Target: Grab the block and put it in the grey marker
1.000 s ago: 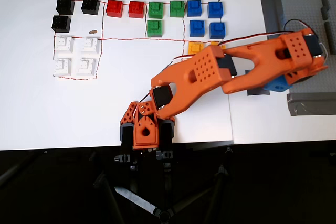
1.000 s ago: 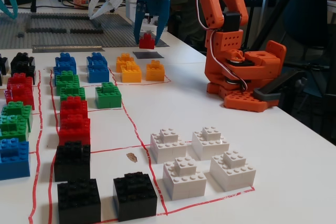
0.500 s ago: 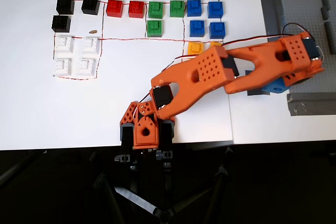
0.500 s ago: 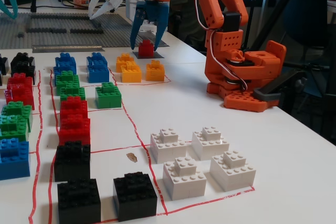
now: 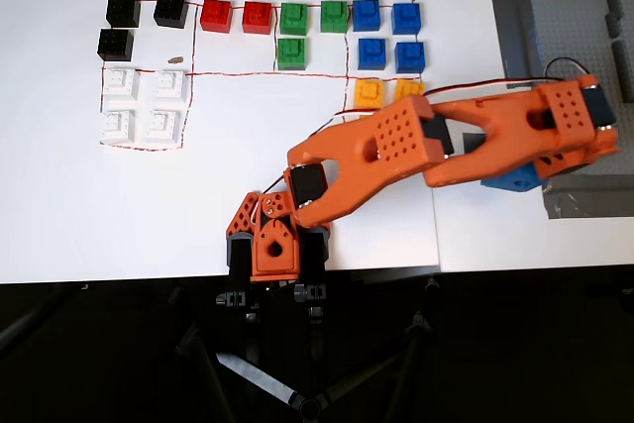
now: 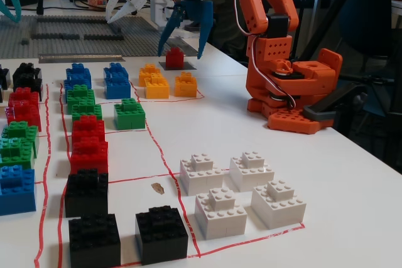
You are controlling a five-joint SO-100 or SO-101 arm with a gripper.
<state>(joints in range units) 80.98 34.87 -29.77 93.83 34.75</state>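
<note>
In the overhead view the arm hides the block and the grey marker; only the blue gripper [image 5: 511,181] peeks out beneath it.

In the fixed view the block [image 6: 174,58] sits on the grey marker [image 6: 178,65], with the gripper [image 6: 184,45] spread open around it. The best move is probably straight up, so neither finger clips the block.

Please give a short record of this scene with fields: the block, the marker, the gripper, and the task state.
block: red block, sitting on the marker
marker: grey marker, beyond the yellow-orange blocks in the fixed view
gripper: gripper open, blue fingers either side of the block, above it
task state: block appears placed and released
</note>
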